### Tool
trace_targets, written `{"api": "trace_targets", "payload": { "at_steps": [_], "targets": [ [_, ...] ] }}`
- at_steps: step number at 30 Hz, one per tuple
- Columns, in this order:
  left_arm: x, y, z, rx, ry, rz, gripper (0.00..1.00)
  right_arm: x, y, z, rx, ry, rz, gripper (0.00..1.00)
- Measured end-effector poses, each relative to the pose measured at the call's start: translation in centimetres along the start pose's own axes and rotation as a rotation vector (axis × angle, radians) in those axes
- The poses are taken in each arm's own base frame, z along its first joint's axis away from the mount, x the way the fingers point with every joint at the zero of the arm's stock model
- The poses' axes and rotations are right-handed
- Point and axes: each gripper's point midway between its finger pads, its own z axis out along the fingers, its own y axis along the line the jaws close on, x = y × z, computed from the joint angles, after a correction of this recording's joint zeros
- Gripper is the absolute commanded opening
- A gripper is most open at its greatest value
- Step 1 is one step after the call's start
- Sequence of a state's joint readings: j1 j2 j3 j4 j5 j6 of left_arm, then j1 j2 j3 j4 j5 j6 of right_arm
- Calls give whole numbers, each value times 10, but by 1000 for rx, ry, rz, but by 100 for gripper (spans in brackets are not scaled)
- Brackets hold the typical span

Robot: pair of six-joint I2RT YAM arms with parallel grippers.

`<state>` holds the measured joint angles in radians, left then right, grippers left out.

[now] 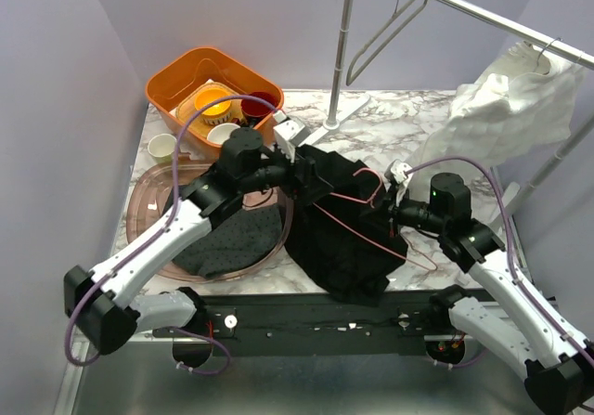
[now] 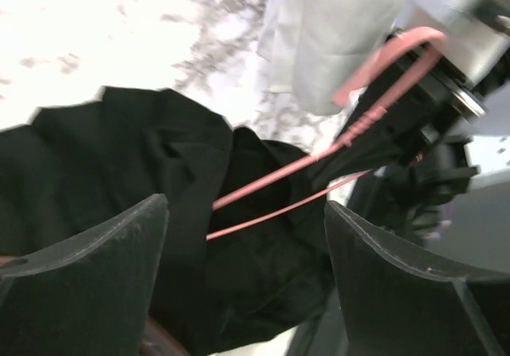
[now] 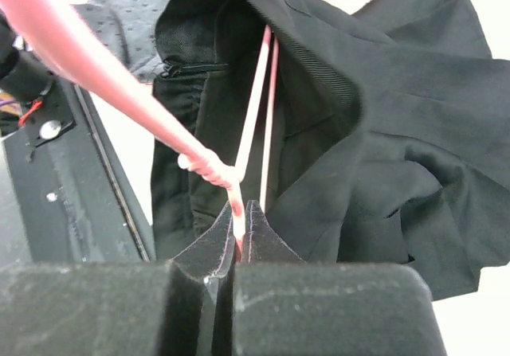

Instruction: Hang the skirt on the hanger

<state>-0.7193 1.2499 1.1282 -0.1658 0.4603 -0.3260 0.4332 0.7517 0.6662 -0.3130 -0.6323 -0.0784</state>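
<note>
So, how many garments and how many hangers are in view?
Garments: 3 (black skirt, white garment, dotted grey garment)
Hangers: 3 (pink hanger, bare wire hanger, white garment's hanger)
Total: 6

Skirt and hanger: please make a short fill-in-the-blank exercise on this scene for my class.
1. The right fingers are shut on the ____ hanger.
2. The hanger's thin bars reach into the ____ skirt.
3. The left fingers stand ____ and hold nothing.
4. Bowls sit in the ____ tub at the back.
Missing words: pink; black; open; orange.
</note>
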Motion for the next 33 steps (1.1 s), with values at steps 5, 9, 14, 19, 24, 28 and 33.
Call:
{"api": "trace_targets", "payload": {
  "at_steps": [5, 9, 14, 19, 24, 28, 33],
  "targets": [
    [-19, -1, -48, -77, -74, 214, 90, 4, -17, 12, 48, 20, 35, 1],
    [-15, 4, -62, -129, -76, 261, 95, 5, -22, 15, 72, 23, 49, 1],
    [63, 11, -30, -195, 93, 153, 93, 2, -24, 16, 84, 10, 54, 1],
    [90, 17, -2, -337, 172, 123, 84, 4, -26, 18, 83, 18, 69, 1],
    [81, 38, 15, -541, 147, 104, 53, 5, -26, 20, 81, 21, 73, 1],
    [76, 55, 15, -685, 121, 103, 50, 4, -25, 20, 80, 19, 72, 1],
    [80, 69, 9, -773, 128, 121, 13, 4, -25, 19, 80, 17, 71, 1]
  ]
}}
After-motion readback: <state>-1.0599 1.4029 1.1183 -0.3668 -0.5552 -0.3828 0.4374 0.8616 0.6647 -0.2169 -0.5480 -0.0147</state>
